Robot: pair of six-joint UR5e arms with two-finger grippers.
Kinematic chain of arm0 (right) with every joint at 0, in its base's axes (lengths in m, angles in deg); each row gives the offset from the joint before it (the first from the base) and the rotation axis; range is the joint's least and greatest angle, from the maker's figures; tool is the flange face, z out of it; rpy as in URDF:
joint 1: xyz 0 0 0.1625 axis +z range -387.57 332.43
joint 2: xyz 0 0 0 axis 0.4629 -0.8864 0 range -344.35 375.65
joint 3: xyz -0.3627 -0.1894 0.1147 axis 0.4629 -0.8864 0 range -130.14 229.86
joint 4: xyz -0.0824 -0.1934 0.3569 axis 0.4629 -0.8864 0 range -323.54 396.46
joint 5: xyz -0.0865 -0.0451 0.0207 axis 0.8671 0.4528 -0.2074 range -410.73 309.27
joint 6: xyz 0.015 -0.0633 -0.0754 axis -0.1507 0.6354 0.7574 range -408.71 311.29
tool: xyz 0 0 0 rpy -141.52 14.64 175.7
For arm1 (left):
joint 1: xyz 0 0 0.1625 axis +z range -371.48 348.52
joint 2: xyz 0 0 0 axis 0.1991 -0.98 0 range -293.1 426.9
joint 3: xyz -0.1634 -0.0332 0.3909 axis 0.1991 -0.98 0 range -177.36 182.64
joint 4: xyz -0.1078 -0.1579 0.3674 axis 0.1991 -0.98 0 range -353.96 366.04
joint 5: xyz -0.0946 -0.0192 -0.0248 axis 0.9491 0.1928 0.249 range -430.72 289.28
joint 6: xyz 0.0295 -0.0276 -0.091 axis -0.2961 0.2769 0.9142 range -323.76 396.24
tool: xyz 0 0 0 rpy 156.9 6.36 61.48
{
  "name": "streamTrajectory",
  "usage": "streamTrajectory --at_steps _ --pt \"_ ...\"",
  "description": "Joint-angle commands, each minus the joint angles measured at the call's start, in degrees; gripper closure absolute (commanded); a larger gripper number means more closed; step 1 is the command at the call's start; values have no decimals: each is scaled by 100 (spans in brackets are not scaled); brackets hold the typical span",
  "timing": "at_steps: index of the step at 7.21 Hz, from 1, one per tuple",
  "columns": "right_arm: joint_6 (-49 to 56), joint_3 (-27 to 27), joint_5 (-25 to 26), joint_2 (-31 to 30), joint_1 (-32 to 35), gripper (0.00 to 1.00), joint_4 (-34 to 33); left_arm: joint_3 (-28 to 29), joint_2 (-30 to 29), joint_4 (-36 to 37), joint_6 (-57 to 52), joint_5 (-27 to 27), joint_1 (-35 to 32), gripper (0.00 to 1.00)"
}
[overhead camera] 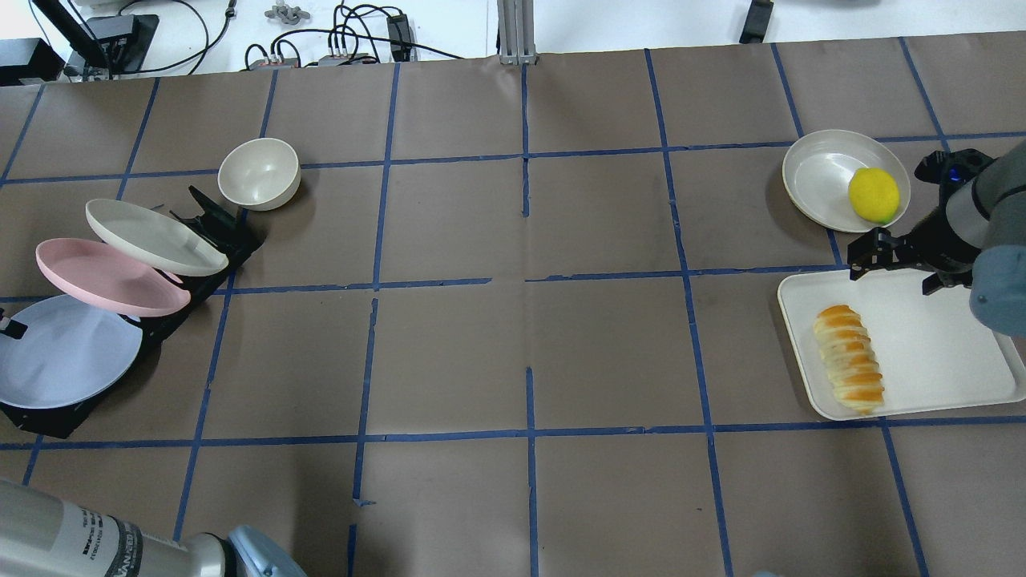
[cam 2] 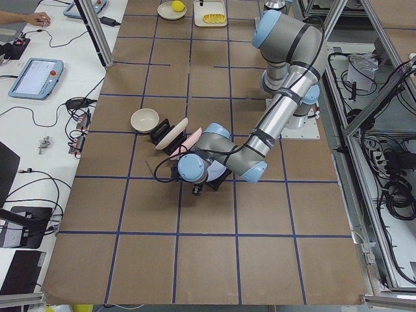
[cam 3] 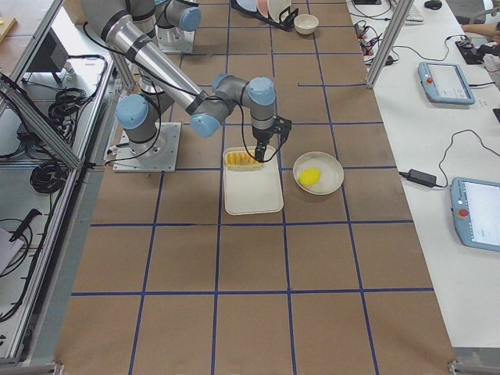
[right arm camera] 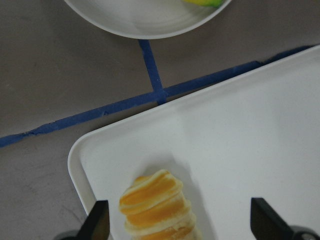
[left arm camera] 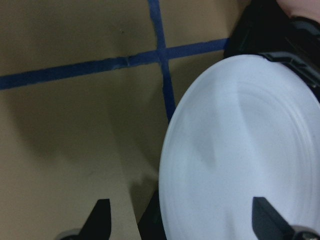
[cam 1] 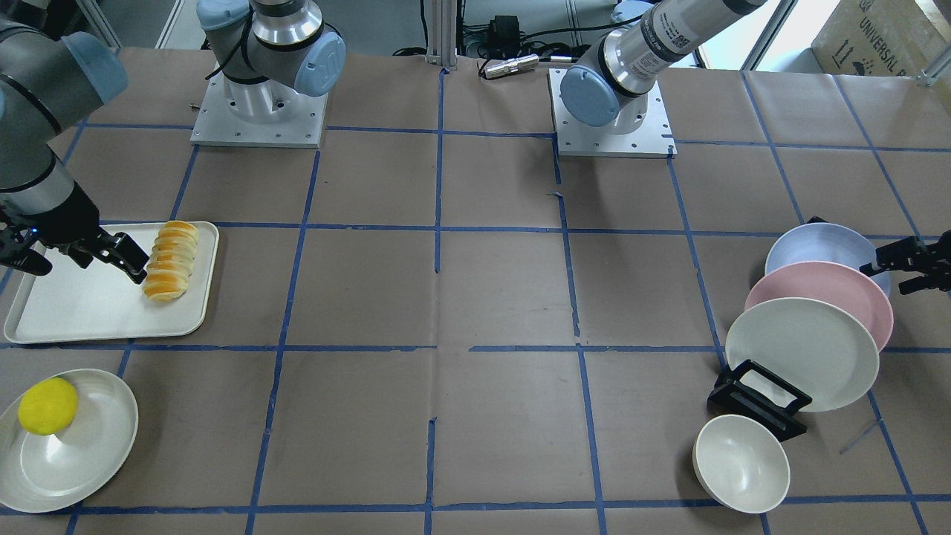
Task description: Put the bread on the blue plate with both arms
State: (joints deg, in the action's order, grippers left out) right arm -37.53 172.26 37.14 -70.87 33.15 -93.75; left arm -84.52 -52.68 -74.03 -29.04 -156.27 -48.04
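Brown table [overhead camera: 513, 361]: one bread [overhead camera: 850, 358] on one tray [overhead camera: 946, 353], one blue plate [overhead camera: 64, 361]; left end effector [left arm camera: 182, 222] and right end effector [right arm camera: 180, 220] both released.

Stripy orange-and-cream bread [cam 1: 171, 260] flat on a white tray [cam 1: 89, 312], pale blue plate [cam 1: 810, 244] tilted in the rack [cam 1: 765, 405], well apart.

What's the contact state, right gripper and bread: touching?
Apart. Right wrist view: the right gripper is open, with white tray showing between each fingertip and the bread.
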Motion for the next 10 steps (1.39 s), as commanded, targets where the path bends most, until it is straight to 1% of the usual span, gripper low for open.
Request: streamTrajectory --at_steps 1,2,3,4,5,6,7,8,9,10 --pt "31 144 2 -145 1 0 -170 76 -101 0 -29 82 -62 26" --pt "747 170 -33 -50 9 9 -154 76 -110 9 -55 83 -53 62" --pt "954 153 -303 29 1 10 46 67 -110 9 -73 74 -44 82" --pt "1096 153 -584 39 -17 0 710 76 -145 26 -82 74 -44 98" --pt "1123 161 -578 30 -17 0 855 102 -128 35 -99 82 -27 100" --pt "1132 135 -517 82 -17 0 831 267 -41 9 -91 74 -79 100" --pt "1184 118 -517 266 -26 1 778 469 -92 -69 -99 65 -79 100" --pt "1194 57 -508 511 -43 2 569 515 -31 -175 -99 48 -71 100" --pt "1194 -5 -482 592 -43 4 489 533 91 -341 -99 30 -36 100" --pt "1185 12 -421 601 -43 8 453 533 327 -621 -99 12 -9 100"
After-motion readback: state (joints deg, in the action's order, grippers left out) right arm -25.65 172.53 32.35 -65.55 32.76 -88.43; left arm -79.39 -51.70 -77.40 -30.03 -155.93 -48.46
